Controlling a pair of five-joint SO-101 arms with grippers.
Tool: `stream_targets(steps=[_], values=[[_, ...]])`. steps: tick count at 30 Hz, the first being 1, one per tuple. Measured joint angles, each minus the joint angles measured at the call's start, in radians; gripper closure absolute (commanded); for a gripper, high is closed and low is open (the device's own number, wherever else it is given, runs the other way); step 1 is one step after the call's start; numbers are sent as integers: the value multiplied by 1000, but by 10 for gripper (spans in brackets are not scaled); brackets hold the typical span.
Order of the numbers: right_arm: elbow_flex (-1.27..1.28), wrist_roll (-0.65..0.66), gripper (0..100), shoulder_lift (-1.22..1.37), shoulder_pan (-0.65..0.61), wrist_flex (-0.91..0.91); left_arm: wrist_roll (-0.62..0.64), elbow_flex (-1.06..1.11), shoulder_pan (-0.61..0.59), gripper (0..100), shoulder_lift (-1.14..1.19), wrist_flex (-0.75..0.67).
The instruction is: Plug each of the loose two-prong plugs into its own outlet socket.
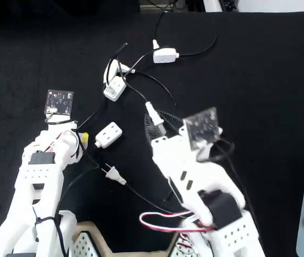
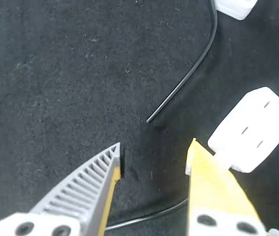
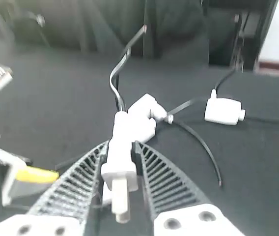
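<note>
my right claw point(image 3: 121, 145) is clenched on a white plug point(image 3: 119, 169), held off the table point(image 1: 259, 80) near its middle, cord trailing toward the back edge. my left claw point(image 2: 155, 146) is released and empty, low over the table, its yellow finger point(image 2: 206, 182) just beside a near socket point(image 2: 252, 130) whose slots are free. a second plug point(image 1: 113, 174) lies loose toward the front edge, between my arms. a middle socket point(image 1: 114, 89) and a far socket point(image 1: 165, 55) sit toward the back edge with cords around them; i cannot tell whether either has a plug seated. judgement: early stage, at least two plugs unseated. one is in hand and wants lining up with the near socket. the other is untouched.
</note>
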Motion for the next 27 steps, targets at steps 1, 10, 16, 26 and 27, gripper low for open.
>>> stream_targets(steps=[1, 10, 16, 26, 27], values=[[6, 0, 987, -34, 0, 0, 0, 0, 0, 779, 0, 0], [34, 43, 987, -150, 140, -8, 0, 12, 0, 779, 0, 0], [34, 48, 987, -153, 227, -37, 0, 17, 0, 779, 0, 0], [34, -2, 987, -160, 17, -37, 0, -2, 98, 779, -29, 0], [34, -8, 987, -160, -11, -37, 0, -3, 110, 779, -48, 0]])
